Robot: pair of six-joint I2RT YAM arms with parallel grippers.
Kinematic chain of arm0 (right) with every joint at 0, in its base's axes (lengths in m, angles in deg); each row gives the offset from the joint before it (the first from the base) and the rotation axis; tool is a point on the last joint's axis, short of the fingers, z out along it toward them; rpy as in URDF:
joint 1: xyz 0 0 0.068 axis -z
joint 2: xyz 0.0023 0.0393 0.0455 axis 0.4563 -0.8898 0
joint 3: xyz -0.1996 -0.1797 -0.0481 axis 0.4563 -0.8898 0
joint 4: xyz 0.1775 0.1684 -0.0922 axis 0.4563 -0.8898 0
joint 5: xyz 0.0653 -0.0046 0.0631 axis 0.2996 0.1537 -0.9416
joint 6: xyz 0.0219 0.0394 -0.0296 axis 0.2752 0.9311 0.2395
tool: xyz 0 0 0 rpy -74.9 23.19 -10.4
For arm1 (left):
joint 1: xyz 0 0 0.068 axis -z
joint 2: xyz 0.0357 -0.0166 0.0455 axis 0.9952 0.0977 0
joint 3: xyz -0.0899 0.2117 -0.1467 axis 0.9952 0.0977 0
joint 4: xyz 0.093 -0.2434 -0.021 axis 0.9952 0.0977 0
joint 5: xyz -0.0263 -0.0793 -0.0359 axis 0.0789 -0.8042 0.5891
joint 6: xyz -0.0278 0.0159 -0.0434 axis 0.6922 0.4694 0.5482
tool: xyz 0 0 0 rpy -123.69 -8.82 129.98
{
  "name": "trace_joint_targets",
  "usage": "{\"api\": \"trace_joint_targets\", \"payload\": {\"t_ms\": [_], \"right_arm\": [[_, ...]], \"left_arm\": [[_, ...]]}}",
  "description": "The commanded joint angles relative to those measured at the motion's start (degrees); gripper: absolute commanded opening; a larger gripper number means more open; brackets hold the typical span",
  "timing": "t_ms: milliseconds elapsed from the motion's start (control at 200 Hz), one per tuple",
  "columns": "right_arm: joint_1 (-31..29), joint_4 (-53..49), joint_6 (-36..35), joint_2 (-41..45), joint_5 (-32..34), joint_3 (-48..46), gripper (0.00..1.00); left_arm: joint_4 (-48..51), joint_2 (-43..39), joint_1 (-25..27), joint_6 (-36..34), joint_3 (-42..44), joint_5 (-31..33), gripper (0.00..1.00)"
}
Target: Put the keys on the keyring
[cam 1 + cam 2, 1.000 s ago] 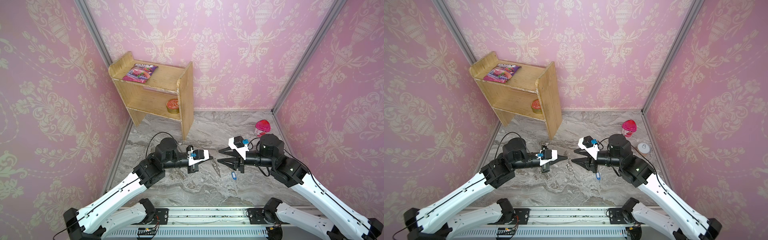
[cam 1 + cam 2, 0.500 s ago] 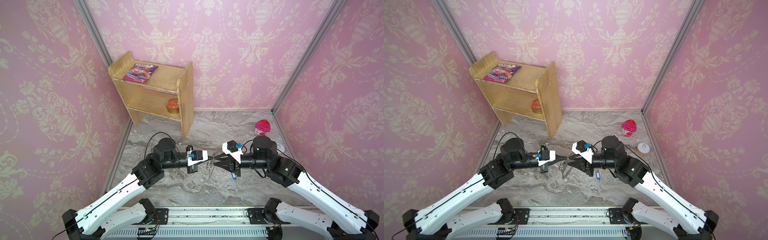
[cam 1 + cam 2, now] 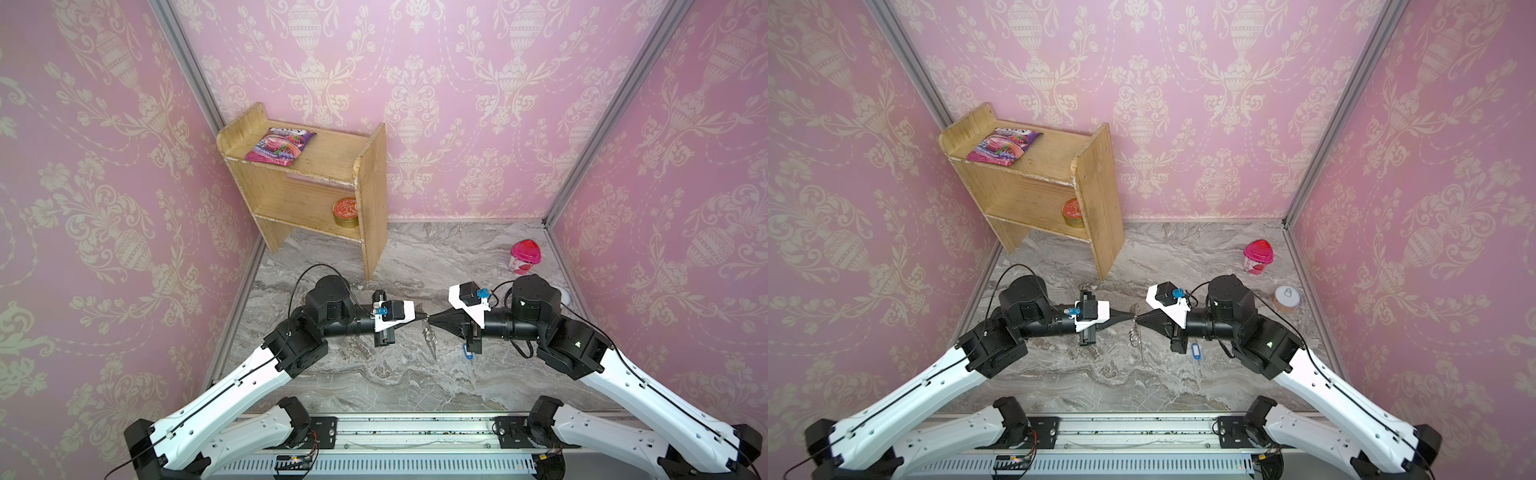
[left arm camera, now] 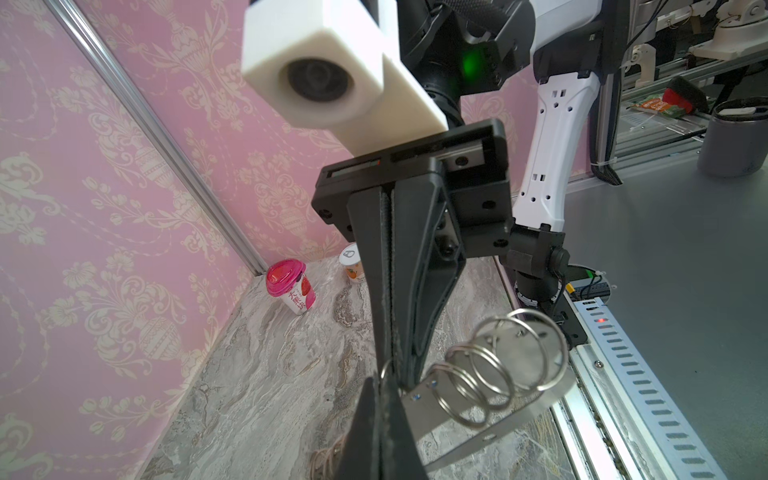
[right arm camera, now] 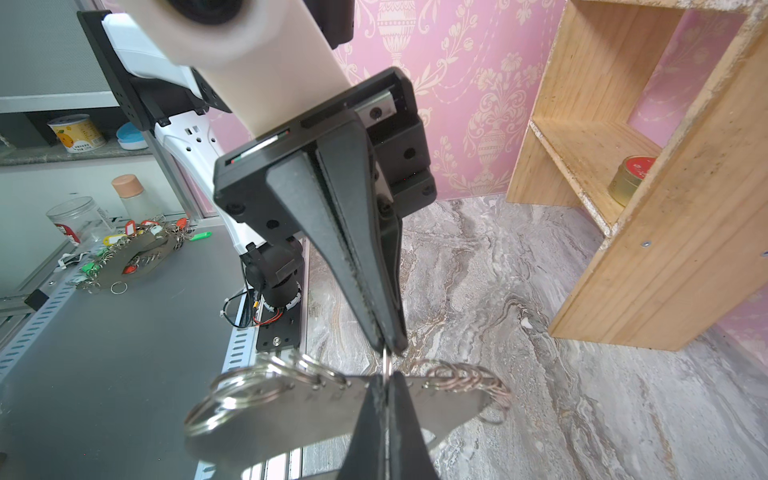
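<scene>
Centrally, over the marble-patterned bench (image 3: pixel 374 374): two arms meeting tip to tip, one from each side. Left gripper (image 3: pixel 422 319), one, jaws together and clamped on the top edge of the keyring (image 3: pixel 430 338). Right gripper (image 3: pixel 431 321), one, jaws pressed together on a thin ring at that same edge. Keyring, one: a flat grey metal plate held clear of the bench between the two tips and hanging below them in both top views. The rings (image 4: pixel 490 374) along its edge overlap too much for a sure count; the left wrist view shows at least four. Key tag, one, blue, lying on the bench just beside and below the right gripper, apart from the keyring and touched by neither arm. Wooden shelf (image 3: pixel 332 160), one, two levels, at the far left corner. Snack pouch (image 3: pixel 279 144), one, flat on the upper level. Round tin (image 3: pixel 347 212), one, red lid, on the lower level. Pink-lidded cup (image 3: pixel 524 257), one, upright by the far right wall. White-topped small can (image 3: pixel 1286 297), one, near the right wall.
</scene>
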Motion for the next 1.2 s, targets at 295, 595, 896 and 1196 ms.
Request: {"api": "trace_joint_targets", "payload": {"t_ms": [295, 595, 896, 1196], "right_arm": [[0.0, 12.9, 2.7, 5.4, 6.4, -6.6, 0.0], [0.1, 26.3, 5.2, 11.6, 6.4, -14.4, 0.0], [0.1, 31.0, 5.7, 14.4, 6.3, -17.7, 0.0], [0.0, 31.1, 5.3, 13.5, 6.0, -17.5, 0.0]], "left_arm": [[-6.3, -0.6, 0.4, 4.4, 1.9, 1.9, 0.24], [-10.6, -0.7, 0.1, 10.7, 2.1, 3.6, 0.33], [-12.6, 2.0, 0.1, 14.8, 0.5, -3.1, 0.21], [-15.4, 2.6, 0.1, 17.1, 0.6, -6.2, 0.2]]}}
